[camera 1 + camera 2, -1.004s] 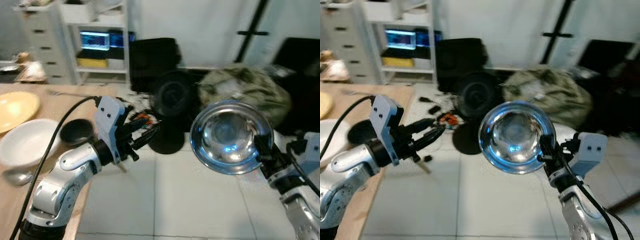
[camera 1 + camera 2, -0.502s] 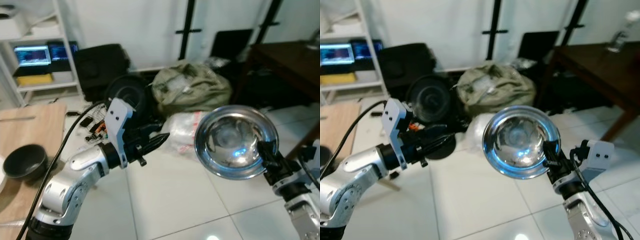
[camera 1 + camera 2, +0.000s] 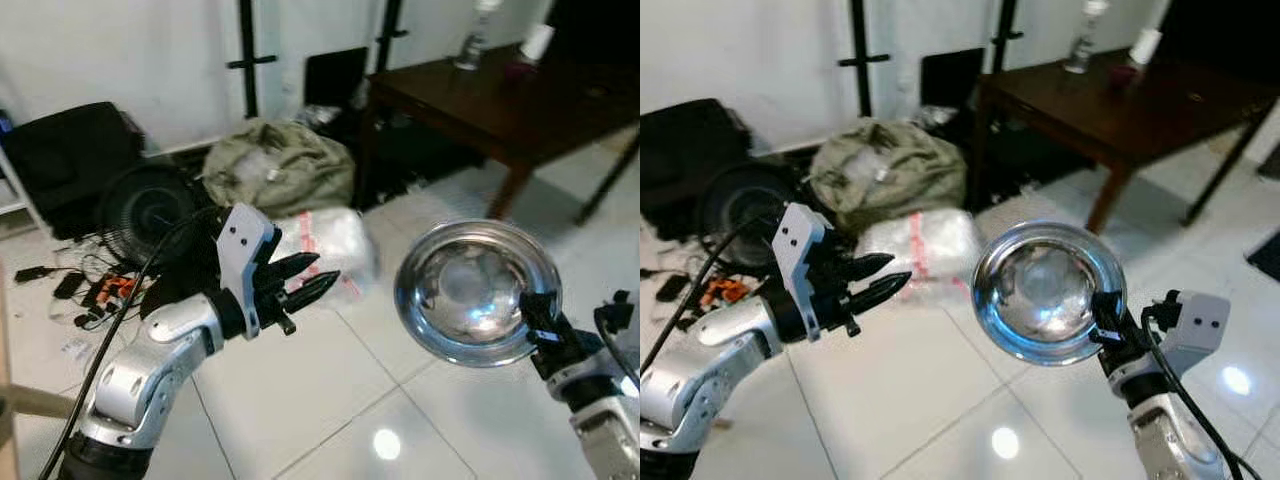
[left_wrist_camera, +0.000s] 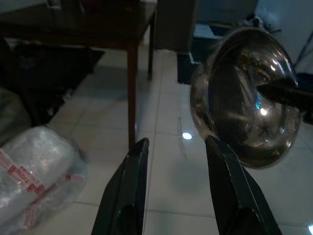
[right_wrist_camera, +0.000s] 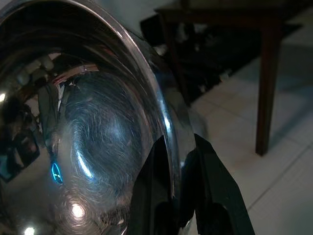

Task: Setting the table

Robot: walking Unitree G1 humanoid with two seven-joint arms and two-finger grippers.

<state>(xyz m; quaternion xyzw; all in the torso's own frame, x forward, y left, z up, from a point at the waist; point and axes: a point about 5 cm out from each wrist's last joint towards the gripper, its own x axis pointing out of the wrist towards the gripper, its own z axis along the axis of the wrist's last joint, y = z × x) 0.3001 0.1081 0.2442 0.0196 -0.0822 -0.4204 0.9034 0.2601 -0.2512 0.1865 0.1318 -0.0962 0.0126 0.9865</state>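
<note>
Right claw [image 3: 532, 322] clenched on the rim of a steel bowl [image 3: 476, 290]; one finger inside the rim, one outside, clear in the right wrist view; bowl held up in the air, tilted on edge with its hollow facing the camera, over white tiled floor [image 3: 330, 400].

Left claw [image 3: 305, 280] released, grasping nothing; fingers [image 4: 128, 191] parted with a plain gap between them, pointing toward the bowl [image 4: 247, 95] but well apart from it; left arm raised in front of the body, a black cable [image 3: 120, 330] running along it.

Dark wooden table [image 3: 490, 100] stands beyond the bowl, at the far right of the room; a bottle [image 3: 474, 35] and a pale cup [image 3: 538, 42] on its far edge; bowl well apart from it.

Floor clutter behind the left arm: olive-green bag [image 3: 265, 165], clear plastic-wrapped bundle [image 3: 325, 245] with red print just in front of it, round black fan [image 3: 145, 205], black case [image 3: 70, 145] against the white wall; small cables and bits [image 3: 90, 290] scattered on the tiles at left; two black poles [image 3: 245, 55] upright by the wall.
</note>
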